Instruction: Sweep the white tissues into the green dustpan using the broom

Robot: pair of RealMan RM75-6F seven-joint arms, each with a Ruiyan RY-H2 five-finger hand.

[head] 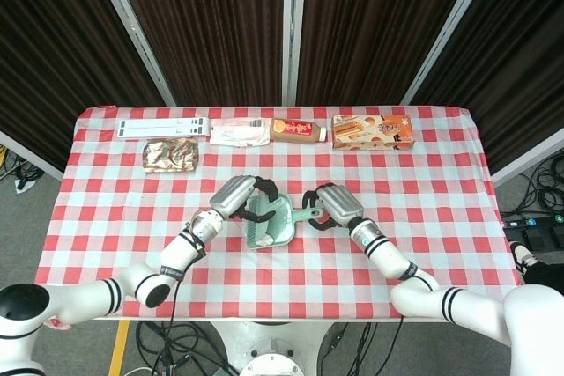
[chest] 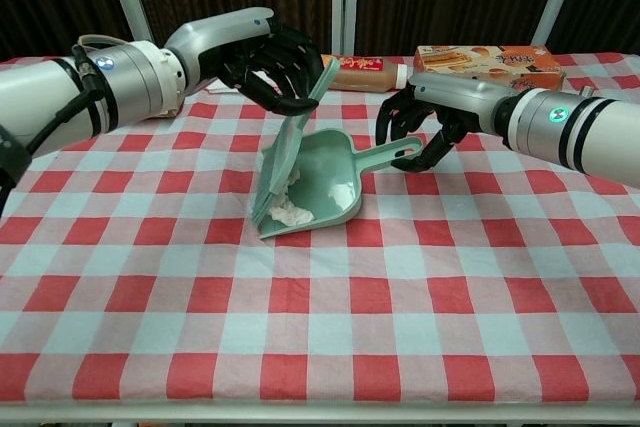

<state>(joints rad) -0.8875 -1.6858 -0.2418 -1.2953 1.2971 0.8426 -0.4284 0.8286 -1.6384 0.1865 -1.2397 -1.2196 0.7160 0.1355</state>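
My left hand grips the handle of the green broom. The broom's bristles stand at the mouth of the green dustpan. White tissues lie crumpled inside the pan at its front lip, right behind the bristles. My right hand holds the dustpan's handle on the right side. In the head view the broom and my left hand cover most of the pan's inside.
Along the far edge of the checked table lie a white strip pack, a pink-white packet, a brown bottle and an orange snack box. A shiny foil pouch sits at back left.
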